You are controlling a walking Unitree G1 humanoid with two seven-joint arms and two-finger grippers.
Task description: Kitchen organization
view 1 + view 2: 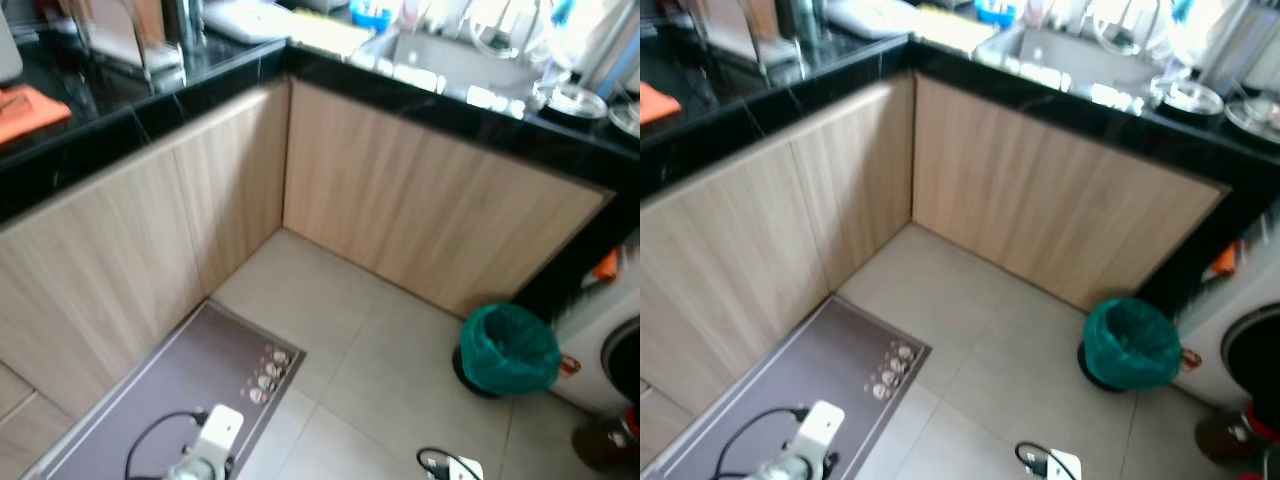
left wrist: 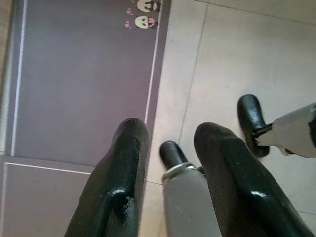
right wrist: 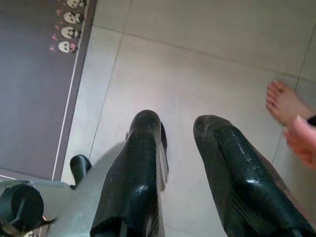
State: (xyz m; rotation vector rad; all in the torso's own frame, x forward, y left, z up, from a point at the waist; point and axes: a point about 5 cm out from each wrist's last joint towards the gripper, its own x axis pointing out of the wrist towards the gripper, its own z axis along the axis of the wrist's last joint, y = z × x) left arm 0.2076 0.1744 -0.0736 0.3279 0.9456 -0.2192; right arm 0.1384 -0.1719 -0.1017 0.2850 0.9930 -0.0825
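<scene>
Both silver arms hang low. The left gripper and right gripper point downward, each with jaws parted and nothing between them.

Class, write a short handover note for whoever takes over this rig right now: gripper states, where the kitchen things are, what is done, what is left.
Left gripper: open, empty, hanging over the edge of the purple floor mat.
Right gripper: open, empty, over the pale floor tiles; a person's bare foot is close by.
Black L-shaped countertop ahead carries items; green-lined bin stands on the floor by the cabinets.
Done: nothing visible. Left: everything, starting with approaching the counter.
</scene>
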